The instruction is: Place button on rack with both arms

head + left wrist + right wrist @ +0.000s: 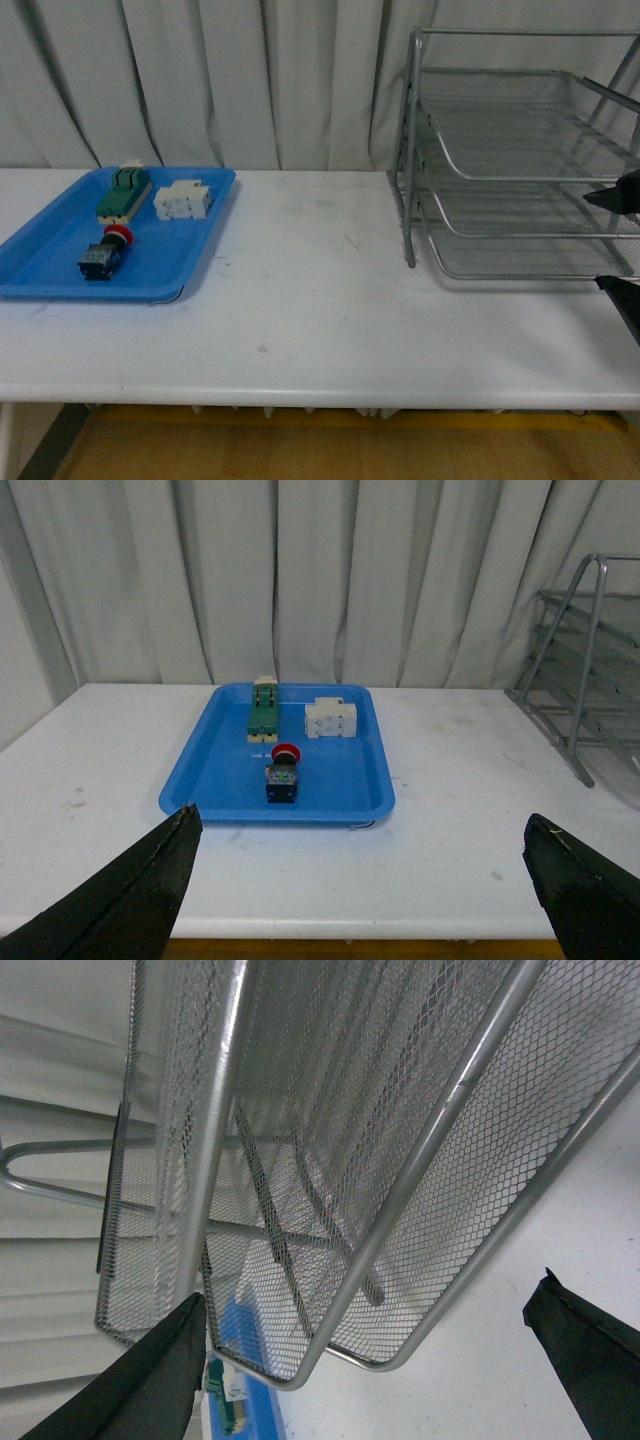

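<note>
The button [106, 250], a red mushroom cap on a boxy black body, lies on its side in the smooth blue plastic tray [50, 250] on the white tabletop [300, 300], well apart from the silver wire-mesh rack [410, 150], with the dark wedge-shaped jaws of the left gripper [360, 822] and right gripper [370, 1290] spread wide.

White table [320, 300], blue tray [40, 255] left, wire rack [500, 160] right
</note>
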Robot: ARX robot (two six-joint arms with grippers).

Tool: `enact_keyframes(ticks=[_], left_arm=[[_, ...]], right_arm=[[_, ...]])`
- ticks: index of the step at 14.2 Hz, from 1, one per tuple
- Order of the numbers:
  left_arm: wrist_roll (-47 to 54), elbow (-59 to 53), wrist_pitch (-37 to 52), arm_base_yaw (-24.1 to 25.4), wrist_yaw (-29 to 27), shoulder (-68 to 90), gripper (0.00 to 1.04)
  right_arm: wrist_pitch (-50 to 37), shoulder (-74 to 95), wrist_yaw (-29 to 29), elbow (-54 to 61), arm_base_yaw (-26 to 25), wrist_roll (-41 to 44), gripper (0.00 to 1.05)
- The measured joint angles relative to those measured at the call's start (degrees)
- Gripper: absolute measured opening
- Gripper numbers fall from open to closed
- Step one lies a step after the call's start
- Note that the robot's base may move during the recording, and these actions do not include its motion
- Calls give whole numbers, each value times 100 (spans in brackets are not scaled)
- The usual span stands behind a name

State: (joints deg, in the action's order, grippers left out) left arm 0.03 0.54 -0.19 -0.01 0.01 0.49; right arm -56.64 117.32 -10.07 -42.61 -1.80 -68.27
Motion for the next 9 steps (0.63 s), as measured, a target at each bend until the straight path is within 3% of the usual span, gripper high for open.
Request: enact_keyframes(ticks=[4, 6, 9], left_arm=[[2, 0, -2, 0, 0, 0, 98], [0, 0, -2, 0, -2, 0, 98], [0, 0, -2, 0, -2, 0, 98]], right_arm=[[765, 748, 166, -1088, 129, -142, 98], [940, 1104, 374, -1445, 181, -179, 79], [544, 1502, 446, -1803, 221, -184, 44]])
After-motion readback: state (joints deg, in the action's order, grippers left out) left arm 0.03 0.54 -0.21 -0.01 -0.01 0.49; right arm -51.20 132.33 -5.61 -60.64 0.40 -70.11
